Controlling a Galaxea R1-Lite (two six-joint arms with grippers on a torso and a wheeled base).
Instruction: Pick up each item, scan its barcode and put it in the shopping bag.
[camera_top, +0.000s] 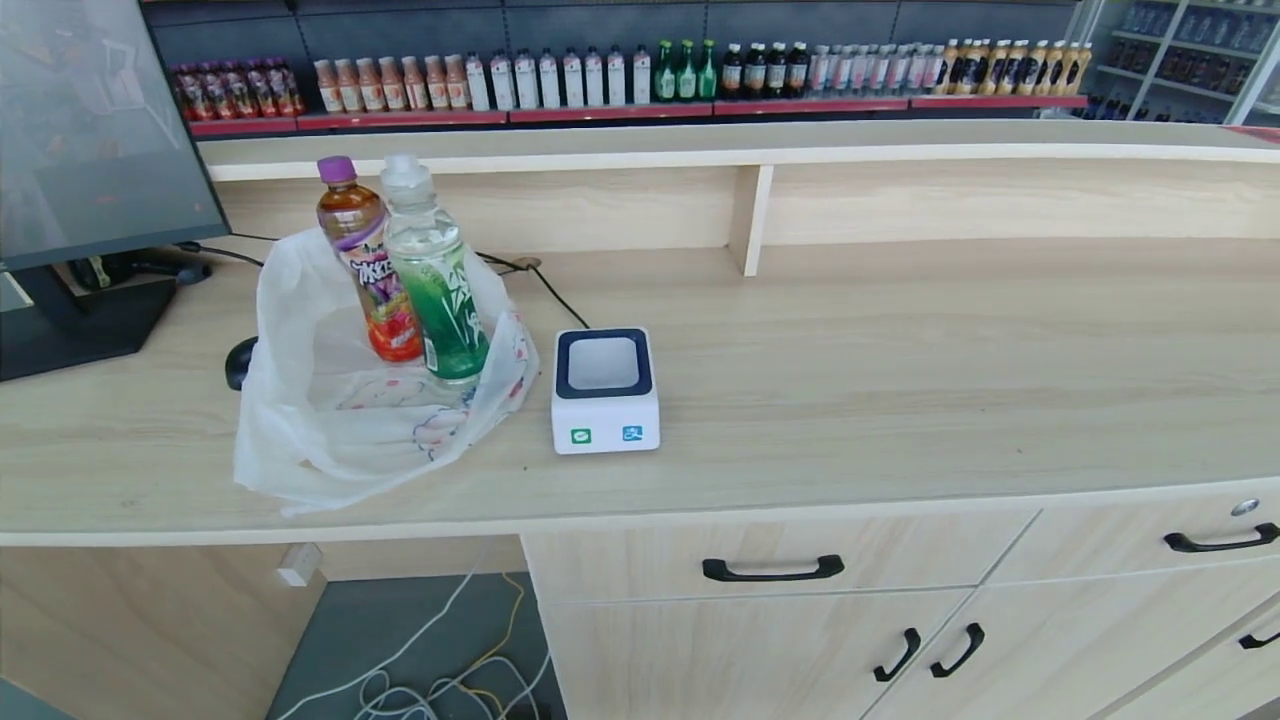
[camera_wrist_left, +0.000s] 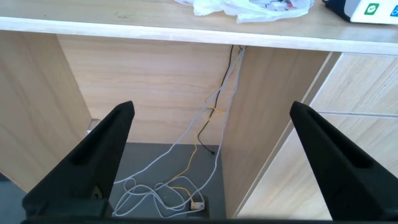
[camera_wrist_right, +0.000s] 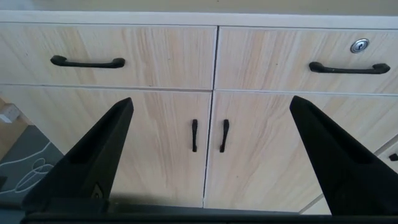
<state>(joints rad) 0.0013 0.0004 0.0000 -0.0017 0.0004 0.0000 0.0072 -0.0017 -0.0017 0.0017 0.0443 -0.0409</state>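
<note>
Two bottles (camera_top: 440, 290) in shopping bag (camera_top: 300, 410), scanner (camera_top: 604, 392) beside, right

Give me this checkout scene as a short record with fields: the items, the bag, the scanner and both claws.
Items: purple-capped bottle and green-labelled bottle, both upright, side by side
Item location: inside the shopping bag, which is slumped open around them
Bag location: on the counter, toward the robot's left
Scanner: scanner on the counter just right of the bag, window facing up
Left claw: left claw open, holding nothing, low, facing the cables under the counter
Right claw: right claw open, holding nothing, facing the drawers
</note>
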